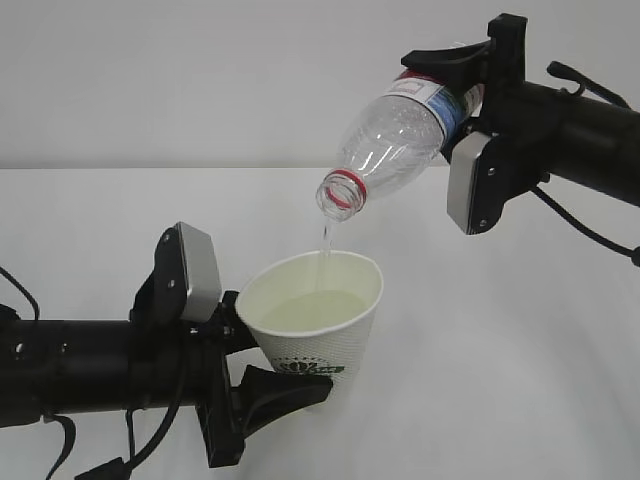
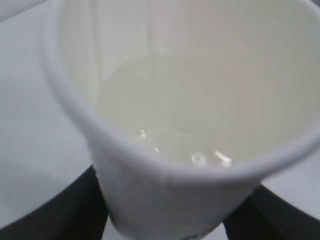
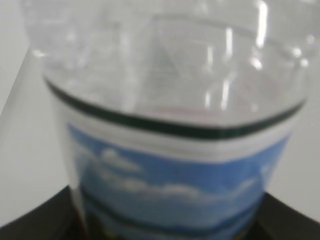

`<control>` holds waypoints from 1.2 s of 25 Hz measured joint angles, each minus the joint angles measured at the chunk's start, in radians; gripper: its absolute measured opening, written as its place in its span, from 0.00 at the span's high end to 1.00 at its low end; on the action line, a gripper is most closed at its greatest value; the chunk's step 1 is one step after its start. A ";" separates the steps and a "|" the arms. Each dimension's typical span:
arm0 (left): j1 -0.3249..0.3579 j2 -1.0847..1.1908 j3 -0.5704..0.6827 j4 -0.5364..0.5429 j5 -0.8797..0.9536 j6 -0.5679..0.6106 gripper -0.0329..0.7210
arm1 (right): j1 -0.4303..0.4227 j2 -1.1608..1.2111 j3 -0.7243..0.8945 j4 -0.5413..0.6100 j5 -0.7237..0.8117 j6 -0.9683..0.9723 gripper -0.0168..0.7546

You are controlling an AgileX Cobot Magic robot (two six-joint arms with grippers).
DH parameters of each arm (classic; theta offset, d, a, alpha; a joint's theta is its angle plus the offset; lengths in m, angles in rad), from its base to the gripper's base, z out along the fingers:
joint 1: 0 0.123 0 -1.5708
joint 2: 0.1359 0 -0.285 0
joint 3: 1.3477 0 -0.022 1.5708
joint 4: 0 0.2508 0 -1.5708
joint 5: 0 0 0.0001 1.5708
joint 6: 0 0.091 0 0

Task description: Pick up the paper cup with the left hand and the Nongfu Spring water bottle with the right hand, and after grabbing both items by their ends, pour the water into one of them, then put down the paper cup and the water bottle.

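Cup: the small white tapered paper cup (image 1: 315, 320) with a dark green printed logo is held off the white desk (image 1: 500, 380), low and left of centre, tilted slightly; the left wrist view shows it partly filled.
Water: the clear colourless water (image 1: 312, 311) lies pooled in the cup, and a thin stream falls from the bottle mouth into it.
Bottle: the clear ribbed plastic Nongfu Spring water bottle (image 1: 395, 140), capless with a red neck ring, hangs tipped mouth-down just above the cup's rim; its upper body looks nearly drained.
Left hand: the black left hand (image 1: 262, 372) with a silver-grey plate is clamped around the cup's lower end.
Right hand: the black right hand (image 1: 462, 88) is clamped on the bottle's labelled base end.
Step in hand: pouring, likely near its finish since the stream is thin.
Next move: probably righting the bottle without brushing the rim, then lowering cup and bottle to the desk, keeping the cup level so nothing spills.
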 joint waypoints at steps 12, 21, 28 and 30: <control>0.000 0.000 0.000 0.000 0.000 0.000 0.33 | 0.000 0.000 0.000 0.000 0.000 -0.002 0.41; 0.000 0.000 0.000 0.000 0.000 0.000 0.33 | 0.000 0.000 0.000 0.000 0.000 0.002 0.41; 0.000 0.000 0.000 0.000 0.000 0.000 0.33 | 0.000 0.000 0.000 0.000 0.000 0.069 0.41; 0.000 0.000 0.000 0.000 0.000 0.000 0.33 | 0.000 0.000 0.000 0.000 0.000 0.088 0.41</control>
